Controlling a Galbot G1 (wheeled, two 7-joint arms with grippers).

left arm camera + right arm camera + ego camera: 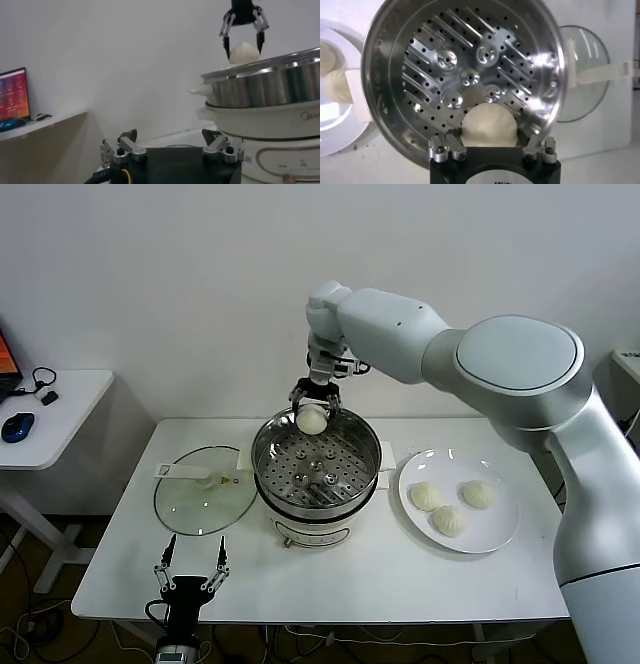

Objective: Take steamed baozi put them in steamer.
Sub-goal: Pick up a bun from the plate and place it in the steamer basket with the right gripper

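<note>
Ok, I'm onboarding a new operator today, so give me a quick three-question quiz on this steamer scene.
1. How many baozi lie on the white plate?
2. True or false: the glass lid covers the steamer.
3. Which gripper holds a baozi over the steamer: A) left gripper, B) right gripper?

Key: 1. Three. 2. False; it lies on the table on the robot's left of the steamer. 3. B; the left gripper waits open at the table's near edge.

The head view looks down from above on the whole counter (120,574), the left wrist view looks sideways from low beside it, the right wrist view looks straight down from close above, and all three share the steamer (316,467) (265,85) (390,70).
</note>
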